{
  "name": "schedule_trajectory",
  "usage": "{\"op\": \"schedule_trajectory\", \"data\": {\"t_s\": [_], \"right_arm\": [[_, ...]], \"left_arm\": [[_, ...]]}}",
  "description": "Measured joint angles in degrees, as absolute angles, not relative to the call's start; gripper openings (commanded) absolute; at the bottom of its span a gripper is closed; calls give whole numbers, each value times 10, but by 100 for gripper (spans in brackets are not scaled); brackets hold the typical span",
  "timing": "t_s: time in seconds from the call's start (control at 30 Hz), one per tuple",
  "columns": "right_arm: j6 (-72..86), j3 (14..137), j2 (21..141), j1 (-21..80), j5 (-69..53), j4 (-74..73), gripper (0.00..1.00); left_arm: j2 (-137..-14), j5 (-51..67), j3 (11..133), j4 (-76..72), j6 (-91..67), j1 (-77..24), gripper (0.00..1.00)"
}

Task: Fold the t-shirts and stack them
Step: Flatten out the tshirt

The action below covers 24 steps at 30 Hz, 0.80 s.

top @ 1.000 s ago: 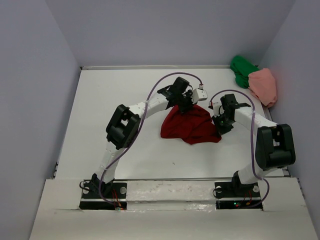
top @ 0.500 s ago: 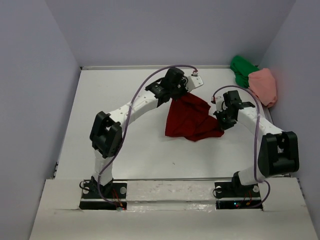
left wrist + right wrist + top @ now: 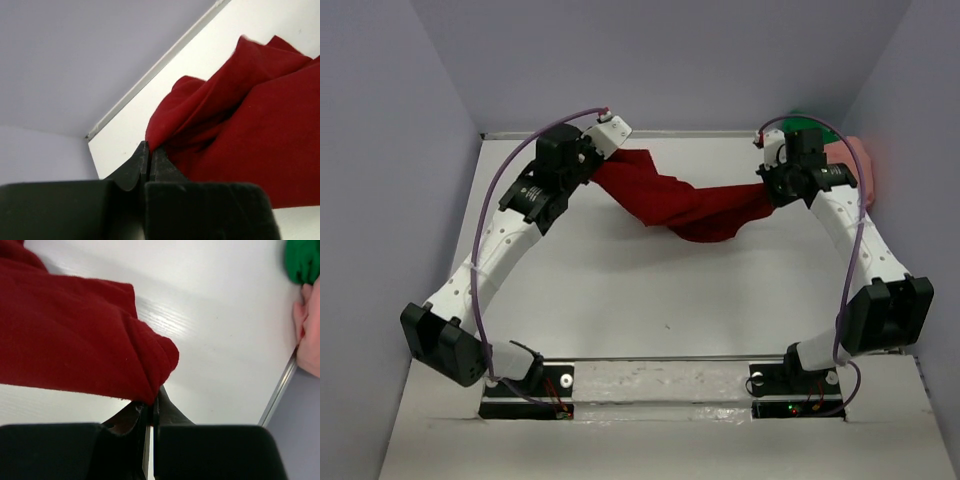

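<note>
The dark red t-shirt [image 3: 680, 203] hangs stretched between my two grippers above the far part of the table, sagging in the middle. My left gripper [image 3: 596, 166] is shut on its left end, where the cloth [image 3: 240, 115] bunches out of the pinched fingertips [image 3: 148, 150]. My right gripper [image 3: 770, 190] is shut on its right end, a fold of red fabric [image 3: 75, 340] clamped between the jaws [image 3: 155, 402]. The green t-shirt [image 3: 805, 125] and the salmon pink t-shirt [image 3: 865, 165] lie crumpled in the far right corner, mostly hidden behind my right arm.
The white table [image 3: 620, 290] is walled on the left, back and right; its back edge [image 3: 150, 75] runs close behind the left gripper. Green [image 3: 302, 260] and pink [image 3: 307, 335] cloth sit at the right wall, close to the right gripper.
Both grippers have lifted the dark red t-shirt off the table and pulled apart toward the back, left going far left, right going right, spreading the shirt from a heap into a stretched band.
</note>
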<state>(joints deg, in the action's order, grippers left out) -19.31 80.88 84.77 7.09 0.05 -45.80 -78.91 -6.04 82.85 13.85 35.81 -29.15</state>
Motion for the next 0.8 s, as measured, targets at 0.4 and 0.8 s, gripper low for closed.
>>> {"op": "schedule_trajectory", "data": {"t_s": [0.4,0.8], "right_arm": [[-198,922,868,71,16,-485,0],[-208,948,872,73,15,-496,0]], "left_arm": [[-639,-59,677,148,362,-190,0],[-547,-56,549,133,349,-152,0]]}}
